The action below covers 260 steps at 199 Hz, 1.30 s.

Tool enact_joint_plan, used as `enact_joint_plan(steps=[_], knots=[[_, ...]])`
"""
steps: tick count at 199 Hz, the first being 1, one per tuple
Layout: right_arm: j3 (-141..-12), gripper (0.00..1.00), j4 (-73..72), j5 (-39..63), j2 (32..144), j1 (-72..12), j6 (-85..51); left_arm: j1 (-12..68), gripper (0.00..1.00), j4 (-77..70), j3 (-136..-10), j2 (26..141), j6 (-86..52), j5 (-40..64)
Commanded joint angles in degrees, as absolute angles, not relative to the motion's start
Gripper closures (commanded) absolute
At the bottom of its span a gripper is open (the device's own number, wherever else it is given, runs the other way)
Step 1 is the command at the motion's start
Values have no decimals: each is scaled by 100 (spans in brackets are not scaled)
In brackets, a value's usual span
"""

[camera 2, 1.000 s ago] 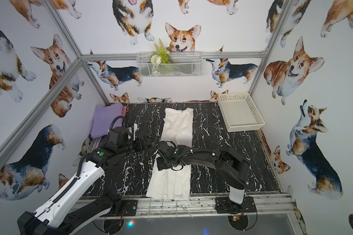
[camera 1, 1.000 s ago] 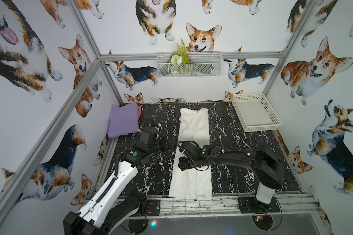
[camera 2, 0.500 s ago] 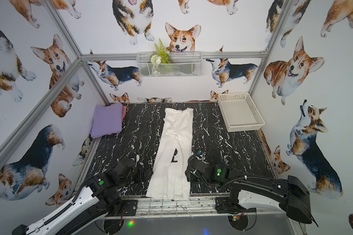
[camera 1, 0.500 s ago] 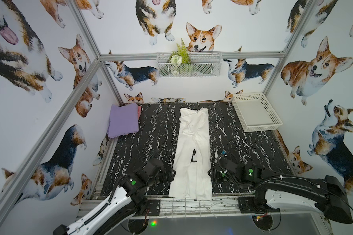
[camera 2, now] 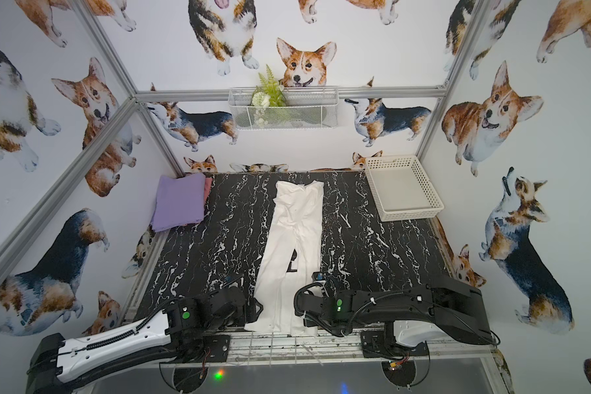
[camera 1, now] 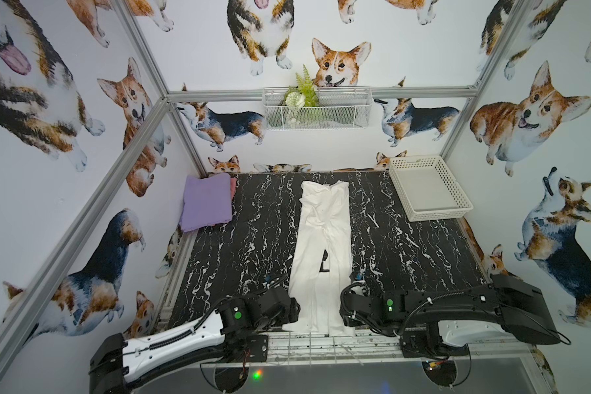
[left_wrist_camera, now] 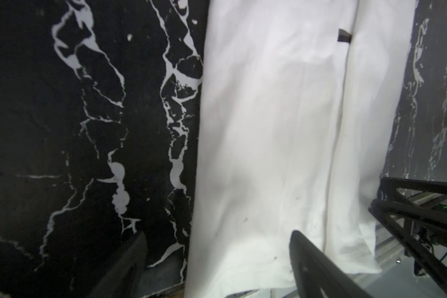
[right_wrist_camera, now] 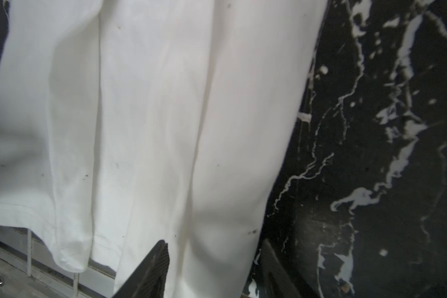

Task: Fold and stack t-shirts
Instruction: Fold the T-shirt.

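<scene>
A white t-shirt [camera 1: 325,232] [camera 2: 297,225], folded lengthwise into a long strip, lies down the middle of the black marble table [camera 1: 253,238]; a bit of black print shows at its seam. My left gripper [camera 1: 292,312] [left_wrist_camera: 217,258] is open at the near left corner of the hem, its fingers astride the shirt's edge. At the near right corner my right gripper [camera 1: 347,319] [right_wrist_camera: 212,268] is open too, one finger over the cloth, one over the table. A folded lavender t-shirt [camera 1: 205,204] lies at the back left on a pinkish one [camera 1: 233,187].
A white perforated basket [camera 1: 434,215] stands at the back right corner. A wire basket with a plant [camera 1: 316,109] hangs on the back wall. The shirt's hem [left_wrist_camera: 243,281] overhangs the table's near edge onto the metal frame.
Both arms pulled back from the middle of the white shirt to its near hem corners. The shirt now lies uncovered as a flat strip. The left jaws narrowed slightly.
</scene>
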State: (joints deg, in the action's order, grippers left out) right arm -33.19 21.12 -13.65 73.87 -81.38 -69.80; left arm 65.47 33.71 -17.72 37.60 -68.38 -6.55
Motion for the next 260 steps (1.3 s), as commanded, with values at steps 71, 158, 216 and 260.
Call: enact_joint_plan(steps=[71, 158, 216, 260], knots=[[-3221, 38, 2232, -1453, 7311, -8314, -8180, 7302, 37, 2373, -1639, 4570, -7444, -958], [-3974, 38, 2623, -861, 8308, -8322, -8029, 7383, 84, 2281, -1773, 4729, -7456, -1011], [-3791, 89, 2674, -824, 8097, -8323, -8269, 7384, 100, 2132, -1843, 4834, -7428, -1037], [-3897, 100, 3097, -1423, 7583, -8332, -8102, 7378, 100, 2346, -2307, 4843, -7229, -1398]])
